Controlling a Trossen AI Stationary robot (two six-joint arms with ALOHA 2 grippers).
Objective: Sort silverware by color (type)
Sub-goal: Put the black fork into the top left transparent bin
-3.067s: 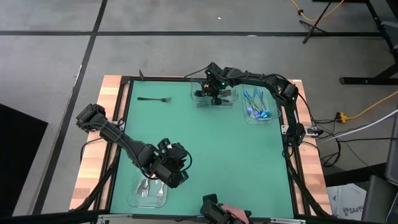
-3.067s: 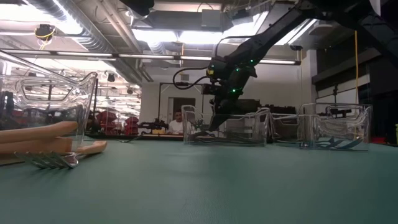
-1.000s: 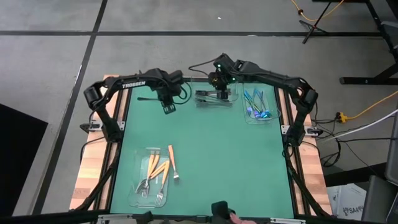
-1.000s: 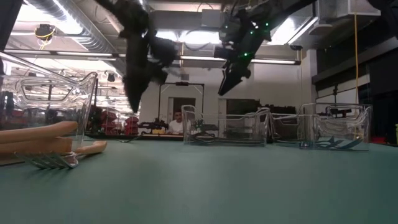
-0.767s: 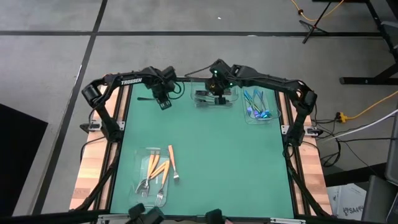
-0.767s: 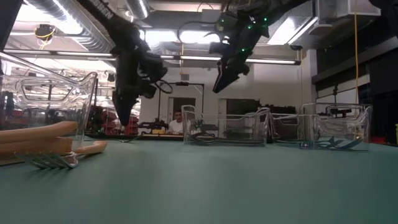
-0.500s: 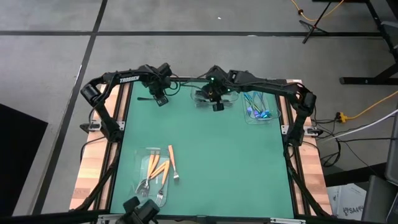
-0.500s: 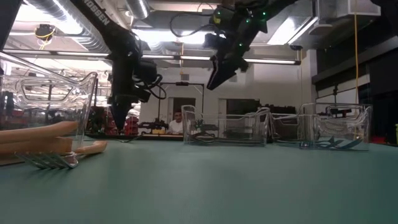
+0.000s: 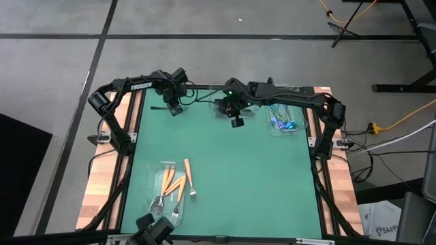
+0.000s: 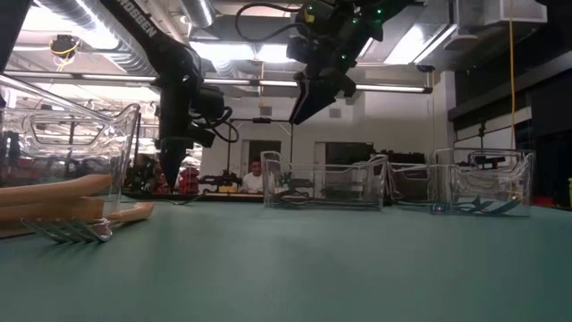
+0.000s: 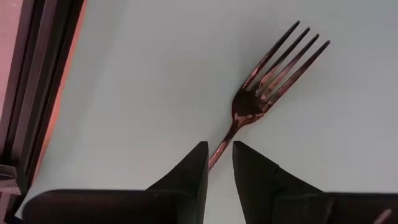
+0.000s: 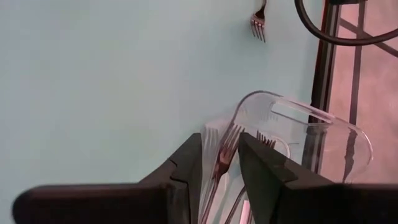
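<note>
Black fork [image 11: 267, 87] lies on the green mat [image 9: 238, 170] at the far left corner, its handle between the left gripper's [image 11: 216, 163] slightly parted fingers, not yet pinched. Right gripper [image 12: 219, 155], fingers narrowly apart and empty, hangs above the clear tray [image 12: 298, 137] of black forks.

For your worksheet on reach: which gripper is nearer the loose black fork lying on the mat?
Left. The left gripper straddles the black fork handle; the right gripper hangs farther off beside the clear tray.
</note>
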